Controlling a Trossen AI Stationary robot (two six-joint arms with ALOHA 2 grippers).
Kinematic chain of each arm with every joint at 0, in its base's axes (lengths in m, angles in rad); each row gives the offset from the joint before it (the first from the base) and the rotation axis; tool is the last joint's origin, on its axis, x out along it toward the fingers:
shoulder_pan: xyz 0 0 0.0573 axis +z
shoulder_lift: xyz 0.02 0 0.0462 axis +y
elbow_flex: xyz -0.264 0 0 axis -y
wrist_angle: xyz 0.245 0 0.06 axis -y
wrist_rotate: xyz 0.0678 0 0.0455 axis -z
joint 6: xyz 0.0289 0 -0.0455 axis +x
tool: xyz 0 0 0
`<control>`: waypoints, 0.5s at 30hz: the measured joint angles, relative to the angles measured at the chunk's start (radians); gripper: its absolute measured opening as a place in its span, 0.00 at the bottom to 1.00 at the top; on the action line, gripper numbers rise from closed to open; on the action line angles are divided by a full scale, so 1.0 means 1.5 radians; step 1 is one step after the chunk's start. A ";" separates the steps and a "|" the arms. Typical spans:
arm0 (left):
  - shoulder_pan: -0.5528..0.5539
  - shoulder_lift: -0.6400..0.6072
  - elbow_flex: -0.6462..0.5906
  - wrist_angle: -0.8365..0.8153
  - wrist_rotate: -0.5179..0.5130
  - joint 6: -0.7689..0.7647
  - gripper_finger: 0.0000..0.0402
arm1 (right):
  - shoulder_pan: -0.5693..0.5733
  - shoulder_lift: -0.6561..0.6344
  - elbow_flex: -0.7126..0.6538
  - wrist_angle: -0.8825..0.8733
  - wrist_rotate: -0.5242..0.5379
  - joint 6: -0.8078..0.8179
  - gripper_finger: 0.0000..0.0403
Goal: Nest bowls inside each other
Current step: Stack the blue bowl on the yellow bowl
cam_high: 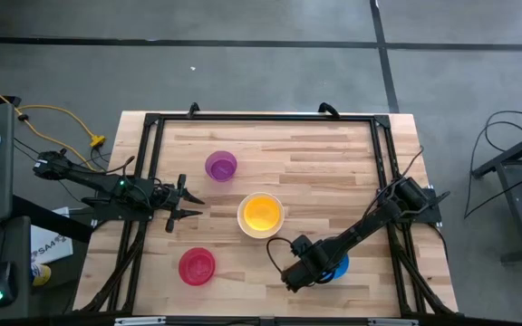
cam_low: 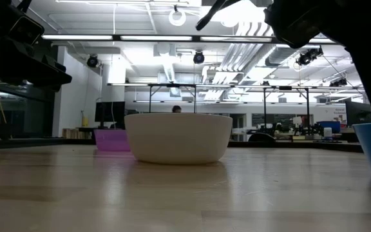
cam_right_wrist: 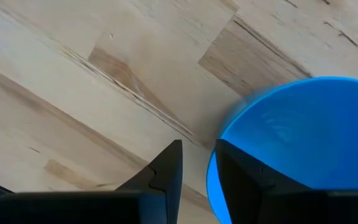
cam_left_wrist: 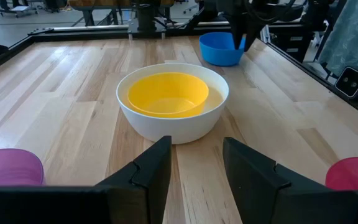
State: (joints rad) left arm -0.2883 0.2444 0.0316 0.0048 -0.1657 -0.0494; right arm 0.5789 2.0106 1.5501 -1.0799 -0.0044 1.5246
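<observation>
A white bowl [cam_high: 261, 226] stands mid-table with a yellow bowl [cam_high: 261, 213] nested inside it. A purple bowl [cam_high: 220, 166] sits toward the far left and a red-pink bowl [cam_high: 197, 266] toward the near left. A blue bowl [cam_high: 339, 267] stands near the front right. My right gripper [cam_right_wrist: 197, 177] points down over the blue bowl's left rim, open, with one finger inside the bowl and one outside. My left gripper [cam_left_wrist: 196, 162] hovers open at the table's left side, facing the white bowl [cam_left_wrist: 173, 121]. My right gripper comes from above and straddles the blue bowl's rim [cam_right_wrist: 212, 177], one finger [cam_right_wrist: 247, 180] over the bowl's inside and the other [cam_right_wrist: 166, 171] outside it. Whether either finger touches the wall, I cannot tell. The bowl rests upright on the table.
A black metal frame [cam_high: 261, 118] runs along the far and side edges of the wooden table. Bare wood lies between the bowls. The blue bowl [cam_left_wrist: 219, 50] and my right arm show beyond the white bowl in the left wrist view.
</observation>
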 joint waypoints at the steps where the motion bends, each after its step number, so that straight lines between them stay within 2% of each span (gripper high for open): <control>1: 0.000 0.000 0.000 0.000 0.000 0.000 0.36 | 0.000 -0.001 0.000 -0.003 0.000 -0.001 0.22; 15: 0.000 0.000 0.000 0.000 0.000 0.000 0.36 | 0.003 -0.024 0.000 -0.045 0.020 0.001 0.22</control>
State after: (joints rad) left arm -0.2882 0.2443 0.0315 0.0048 -0.1654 -0.0494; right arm 0.5828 1.9743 1.5505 -1.1469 0.0252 1.5256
